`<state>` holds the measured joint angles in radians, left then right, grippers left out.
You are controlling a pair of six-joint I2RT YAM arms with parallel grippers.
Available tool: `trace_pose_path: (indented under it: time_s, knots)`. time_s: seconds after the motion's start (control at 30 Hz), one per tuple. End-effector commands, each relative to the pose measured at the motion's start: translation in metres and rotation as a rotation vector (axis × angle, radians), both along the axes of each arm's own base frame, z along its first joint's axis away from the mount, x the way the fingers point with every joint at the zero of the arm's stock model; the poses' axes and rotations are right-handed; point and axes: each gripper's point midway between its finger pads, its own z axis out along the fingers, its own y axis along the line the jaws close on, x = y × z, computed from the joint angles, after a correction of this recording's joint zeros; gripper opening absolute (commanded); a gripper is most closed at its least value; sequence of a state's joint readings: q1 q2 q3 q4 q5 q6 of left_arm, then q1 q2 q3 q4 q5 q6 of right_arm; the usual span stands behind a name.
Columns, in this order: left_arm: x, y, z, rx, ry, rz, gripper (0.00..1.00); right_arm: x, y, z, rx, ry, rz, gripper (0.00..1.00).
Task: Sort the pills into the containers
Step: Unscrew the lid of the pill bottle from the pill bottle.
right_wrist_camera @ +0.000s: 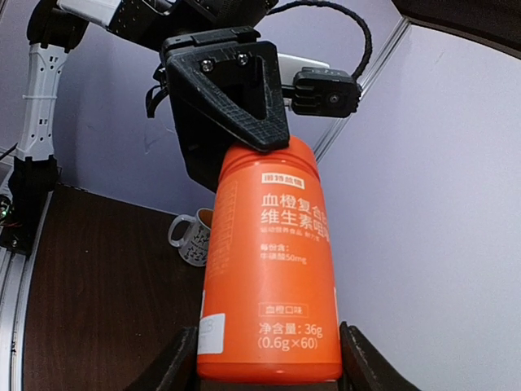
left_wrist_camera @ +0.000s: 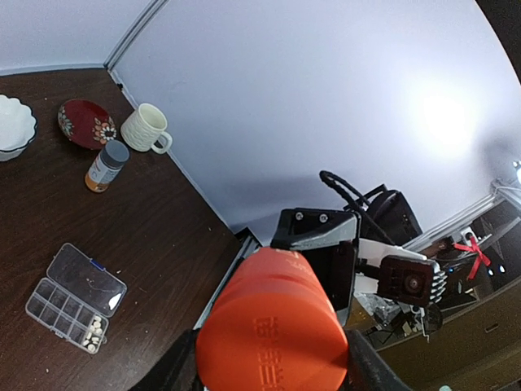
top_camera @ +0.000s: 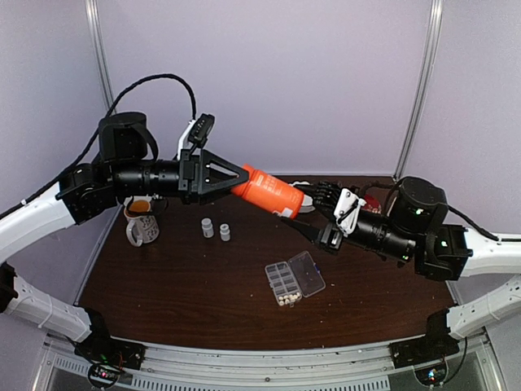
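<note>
Orange bottle (right_wrist_camera: 269,269) fills the right wrist view, clamped at its lower end between the fingers of the right end effector (right_wrist_camera: 267,371). At the far end we see the left end effector (top_camera: 230,184) closed on the same bottle, which hangs nearly level in the air between the two arms, well above the surface (top_camera: 179,285). We can tell from the upright label that the end in the left end effector carries the cap. Below, a little toward the right arm, lies the clear organizer (top_camera: 285,281) with its lid (top_camera: 309,273) swung open beside it. The pills (top_camera: 285,300) are heaped in a cell at its near end, and we see none in the other cells. Two tiny white bottles (top_camera: 207,227) and a mug (top_camera: 142,230) stand apart to the left. We judge the step in hand to be opening the bottle, one arm bracing while the other twists. Next, in our view, the cap must come free without spilling, and the mouth must then be brought over the organizer.
</note>
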<state>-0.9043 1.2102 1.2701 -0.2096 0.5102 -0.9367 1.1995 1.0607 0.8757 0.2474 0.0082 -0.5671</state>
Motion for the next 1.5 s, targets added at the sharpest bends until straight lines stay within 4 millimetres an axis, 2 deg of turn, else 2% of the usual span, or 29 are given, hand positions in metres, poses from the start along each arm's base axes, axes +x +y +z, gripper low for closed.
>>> trace_pose_path:
  time_s: [0.0,0.07,0.1,0.17,0.2,0.27,0.33,0.47,0.7,0.9,1.23,1.4,1.47]
  knots:
    - [0.012,0.001,0.012,-0.047,0.012,0.046,0.21,0.008,-0.006,-0.003,-0.004,-0.018,-0.067,0.30]
    - [0.012,0.000,0.012,-0.056,0.002,0.039,0.21,0.007,-0.006,-0.002,0.018,0.011,-0.054,0.34]
    - [0.012,-0.001,0.012,-0.058,-0.002,0.038,0.20,0.006,-0.005,-0.002,0.027,0.028,-0.046,0.42]
    - [0.013,-0.001,0.013,-0.063,-0.016,0.038,0.20,0.002,-0.005,-0.003,0.047,0.065,-0.024,0.68]
    - [0.012,-0.001,0.014,-0.064,-0.025,0.037,0.20,0.000,-0.005,-0.003,0.061,0.085,-0.010,0.78]
    - [0.014,0.000,0.015,-0.060,-0.044,0.042,0.20,-0.002,-0.007,-0.002,0.091,0.125,0.004,0.92]
    - [0.014,0.001,0.014,-0.048,-0.066,0.045,0.20,-0.007,-0.011,0.003,0.124,0.171,0.038,0.99]
    - [0.013,0.003,0.012,-0.021,-0.112,0.040,0.20,-0.011,-0.017,0.019,0.185,0.305,0.108,1.00]
    - [0.013,0.007,0.014,-0.010,-0.187,0.031,0.20,-0.026,-0.017,0.035,0.304,0.660,0.255,1.00]
    - [0.008,0.007,0.032,-0.041,-0.246,-0.002,0.20,-0.009,-0.016,0.030,0.435,0.865,0.243,1.00]
    - [0.003,0.006,0.043,-0.085,-0.244,-0.049,0.20,0.003,-0.011,0.029,0.530,0.921,0.263,1.00]
    - [-0.002,0.006,0.047,-0.115,-0.244,-0.070,0.19,-0.009,-0.002,0.036,0.509,0.923,0.362,1.00]
    - [-0.003,0.006,0.050,-0.133,-0.244,-0.073,0.19,-0.010,0.003,0.037,0.492,0.929,0.379,0.97]
